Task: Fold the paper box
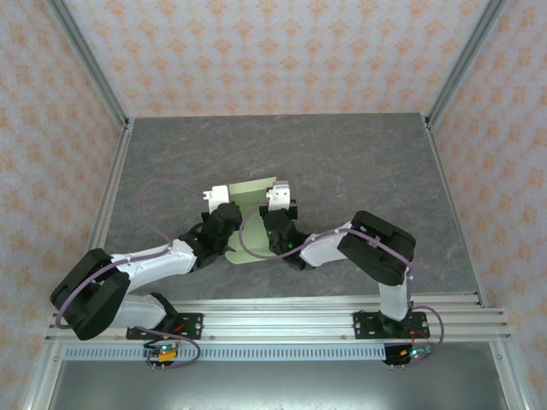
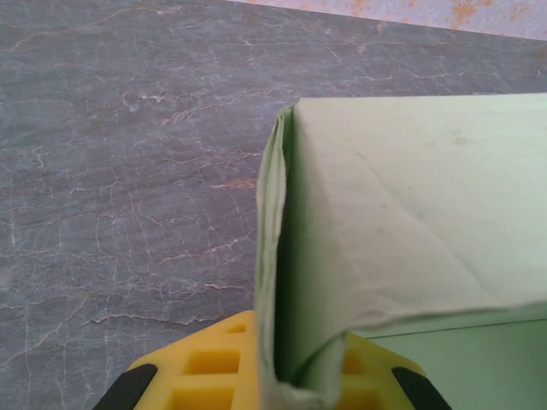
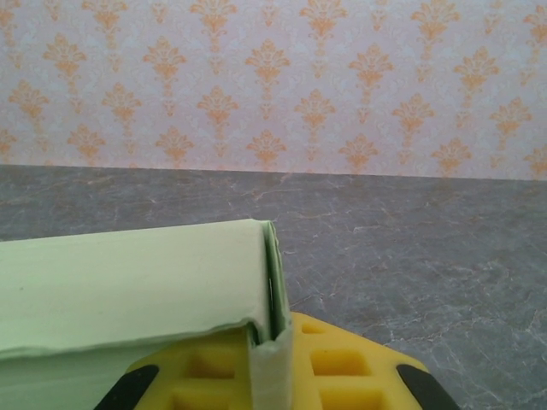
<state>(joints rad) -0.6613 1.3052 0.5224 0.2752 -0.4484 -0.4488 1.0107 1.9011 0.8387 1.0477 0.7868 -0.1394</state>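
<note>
grey marbled table (image 1: 359,162) spreads beneath and beyond the jaws; far ahead of them stands a wall (image 3: 273,85) papered pale pink with orange motifs.

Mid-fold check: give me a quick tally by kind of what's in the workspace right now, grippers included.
Paper box, pale green card: 1
Grippers: 2 (left gripper and right gripper, each pinching a folded edge of the card)
Total: 3
</note>
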